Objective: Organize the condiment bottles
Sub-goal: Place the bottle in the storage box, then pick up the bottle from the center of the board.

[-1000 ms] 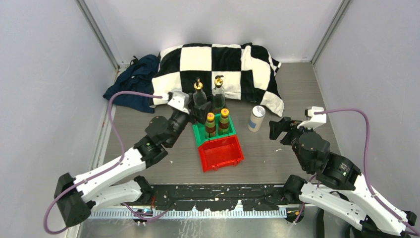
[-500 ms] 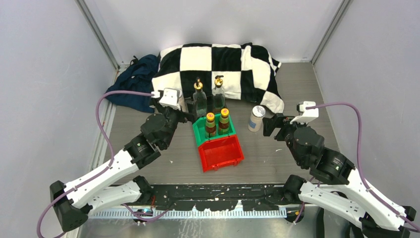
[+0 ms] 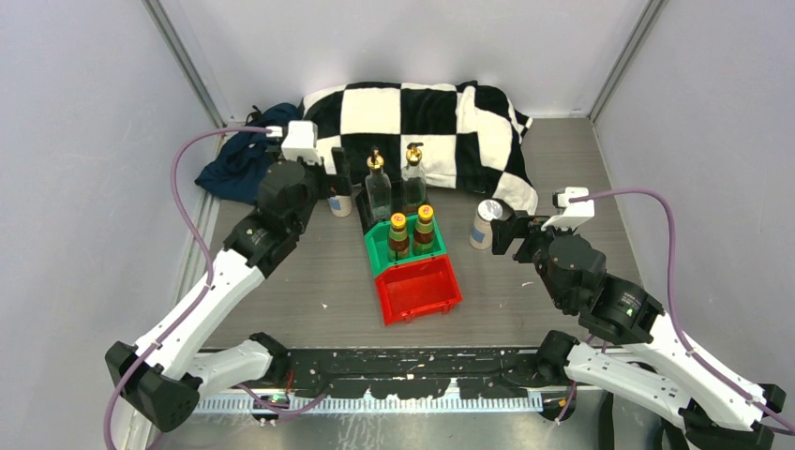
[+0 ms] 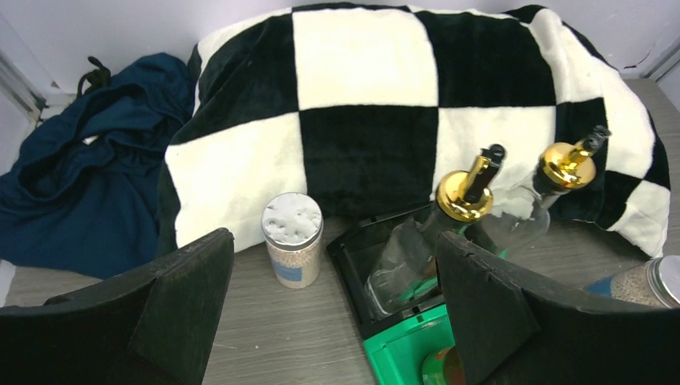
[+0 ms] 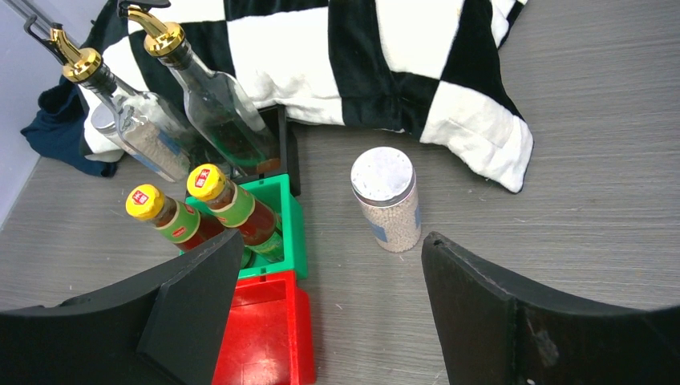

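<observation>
Two tall glass bottles [image 3: 377, 195] [image 3: 413, 183] with gold pourers stand in the black bin [image 4: 361, 250]. Two yellow-capped sauce bottles [image 3: 398, 234] [image 3: 425, 228] stand in the green bin [image 5: 293, 233]. One silver-lidded shaker jar [image 4: 293, 238] stands on the table left of the black bin. My left gripper [image 3: 335, 180] is open high above and in front of it. The other shaker jar [image 5: 386, 199] stands right of the bins. My right gripper [image 3: 503, 229] is open beside it, with the jar ahead between the jaws and not touched.
An empty red bin [image 3: 419, 289] sits in front of the green bin. A black-and-white checkered cloth [image 3: 422, 112] lies behind the bins and a dark blue cloth [image 3: 246, 155] lies at the back left. Grey walls enclose the table on three sides.
My left gripper has drawn back from the left tall bottle, toward the back and to the left, to the left shaker jar. My right gripper has moved left, closer to the right shaker jar.
</observation>
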Tool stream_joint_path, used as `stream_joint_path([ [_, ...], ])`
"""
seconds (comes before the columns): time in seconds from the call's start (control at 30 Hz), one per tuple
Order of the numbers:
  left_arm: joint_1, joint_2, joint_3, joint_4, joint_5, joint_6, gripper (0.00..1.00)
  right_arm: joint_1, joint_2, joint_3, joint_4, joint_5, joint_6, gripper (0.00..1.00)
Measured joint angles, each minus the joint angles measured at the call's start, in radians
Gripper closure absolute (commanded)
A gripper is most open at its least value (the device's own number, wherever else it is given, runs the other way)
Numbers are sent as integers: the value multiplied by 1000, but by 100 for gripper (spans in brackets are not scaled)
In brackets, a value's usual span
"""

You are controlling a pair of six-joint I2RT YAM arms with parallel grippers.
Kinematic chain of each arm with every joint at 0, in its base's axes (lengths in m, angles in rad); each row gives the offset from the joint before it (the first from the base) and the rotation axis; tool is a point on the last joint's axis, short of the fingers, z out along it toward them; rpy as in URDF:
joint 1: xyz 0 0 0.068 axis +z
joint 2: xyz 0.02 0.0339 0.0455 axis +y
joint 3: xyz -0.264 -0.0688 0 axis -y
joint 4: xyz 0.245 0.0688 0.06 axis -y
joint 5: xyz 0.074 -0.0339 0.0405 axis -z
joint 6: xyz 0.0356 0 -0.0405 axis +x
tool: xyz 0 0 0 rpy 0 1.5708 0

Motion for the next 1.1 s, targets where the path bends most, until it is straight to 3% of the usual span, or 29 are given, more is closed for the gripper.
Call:
stream_joint_path([
  [0.37,217,175,196,-211,257,-75,3,0,7,0,0,0,-4,12],
  [0.73,273,414,500,-435,388,-85,4,0,17,0,1,-1,-7,12],
  [0.93,299,438,484,-468,406,-104,4,0,17,-1,1,-1,-7,12],
  [1.1,326,376,321,-383,431,-121,4,0,23,-1,8,-1,-8,12],
])
